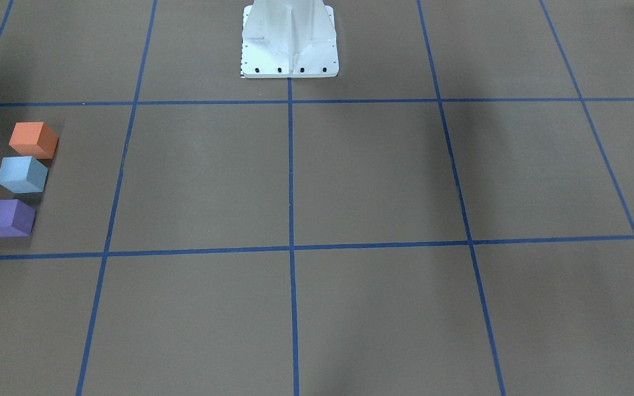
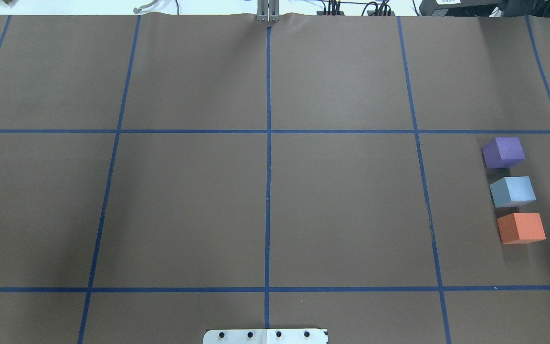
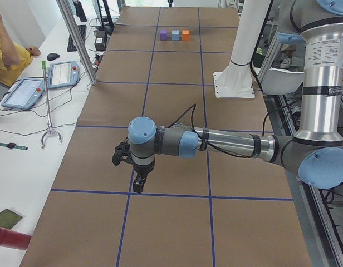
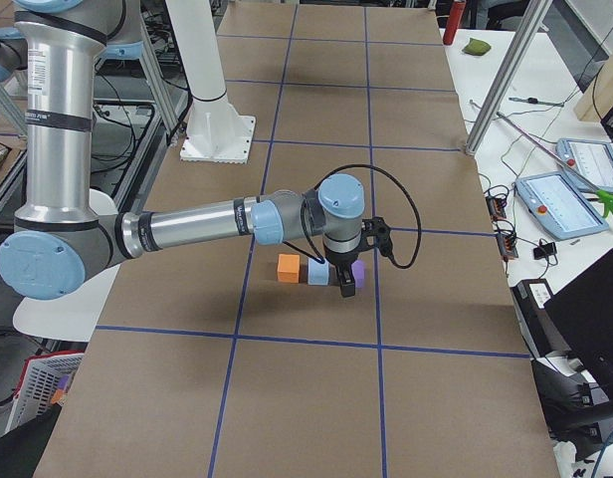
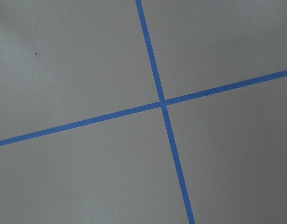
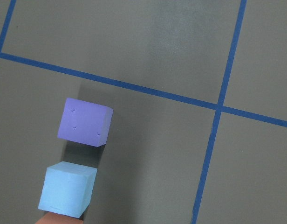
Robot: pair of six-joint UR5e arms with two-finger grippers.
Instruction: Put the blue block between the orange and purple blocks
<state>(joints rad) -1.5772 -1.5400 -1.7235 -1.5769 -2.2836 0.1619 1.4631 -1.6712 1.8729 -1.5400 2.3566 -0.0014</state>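
Observation:
The blue block (image 2: 512, 191) sits on the brown table between the purple block (image 2: 503, 152) and the orange block (image 2: 521, 228), in a line with small gaps. The front view shows orange (image 1: 33, 139), blue (image 1: 22, 174) and purple (image 1: 7, 218) at its left. The right wrist view shows purple (image 6: 85, 122), blue (image 6: 67, 188) and a sliver of orange (image 6: 55, 220). My right gripper (image 4: 344, 287) hangs over the blocks (image 4: 315, 272). My left gripper (image 3: 139, 184) hangs over bare table, far from the blocks (image 3: 175, 35). I cannot tell whether either gripper is open or shut.
Blue tape lines (image 2: 268, 143) divide the table into a grid. The robot's white base (image 1: 289, 41) stands at the table's near middle. The left wrist view shows only a tape crossing (image 5: 163, 102). A side bench holds tablets (image 3: 63, 73) and tools.

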